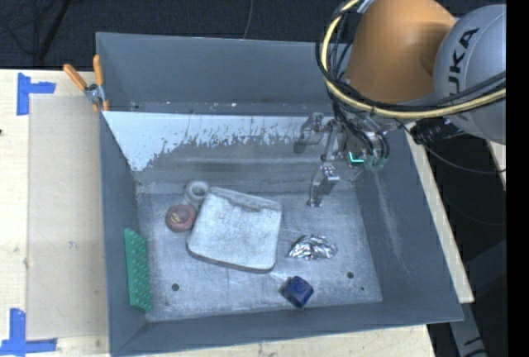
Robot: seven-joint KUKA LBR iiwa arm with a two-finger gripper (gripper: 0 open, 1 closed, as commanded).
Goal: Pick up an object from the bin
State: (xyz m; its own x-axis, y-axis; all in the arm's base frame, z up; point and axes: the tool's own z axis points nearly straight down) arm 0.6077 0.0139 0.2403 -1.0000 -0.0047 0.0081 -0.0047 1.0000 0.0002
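Reaching in from the right, the arm (483,58) is bent over the bin's (248,70) right rear corner, its orange wrist cover (395,41) ringed by cables, and the gripper (318,192) is pointed down at bare floor close to the back wall. Whether the gripper is open or closed cannot be told, and nothing is seen held in it. The nearest thing, a crumpled wad of silver foil (312,248), lies just in front of the gripper and apart from it, with open grey floor on its right towards the sloped side wall. A flat, pale grey pad (235,230) with rounded corners is spread mid-floor. A small white ring (197,190) and a reddish disc (179,218) lie at its left corner. A green ridged strip (136,268) is laid along the left wall, and a small blue block (297,290) sits near the front edge.
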